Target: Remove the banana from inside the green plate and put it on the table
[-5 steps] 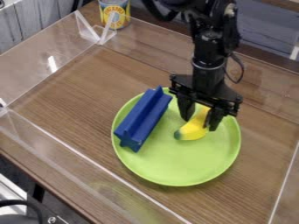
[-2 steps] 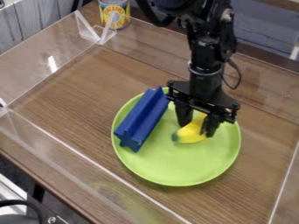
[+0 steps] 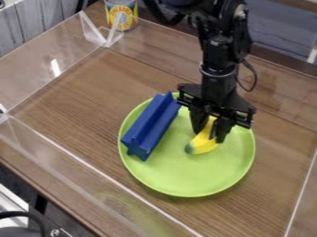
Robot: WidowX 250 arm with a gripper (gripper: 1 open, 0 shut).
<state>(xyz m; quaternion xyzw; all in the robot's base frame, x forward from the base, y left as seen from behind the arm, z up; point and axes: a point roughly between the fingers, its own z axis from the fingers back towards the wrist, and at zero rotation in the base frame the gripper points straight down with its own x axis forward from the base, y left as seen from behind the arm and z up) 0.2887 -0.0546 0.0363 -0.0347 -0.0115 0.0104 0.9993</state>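
The gripper [image 3: 213, 127] points straight down over the right half of the plate [image 3: 173, 180], and its black fingers [image 3: 198, 120] are clenched on the banana [image 3: 205, 141], one finger on each side of the fruit's upper end. The banana is still inside the plate, its lower, greenish end lying on or just above the green surface; whether it is lifted clear cannot be told from this view. It sits tilted, with the yellow body running up between the fingers and the lower tip pointing toward the plate's centre. Just left of it, a blue block [image 3: 154, 121] lies in the plate too, long and rectangular, set on a slant with its upper end near the gripper and its lower end reaching over the plate's left rim. Block and banana are near each other but apart. The plate rests on the table [image 3: 111, 83], toward the near right of the wood-grain top, which is bordered by clear walls [image 3: 37, 56]. Beyond the far wall, at the top left, stands a yellow can [image 3: 119, 15]. The black arm [image 3: 221, 46] rises from the gripper to the top edge of the view.
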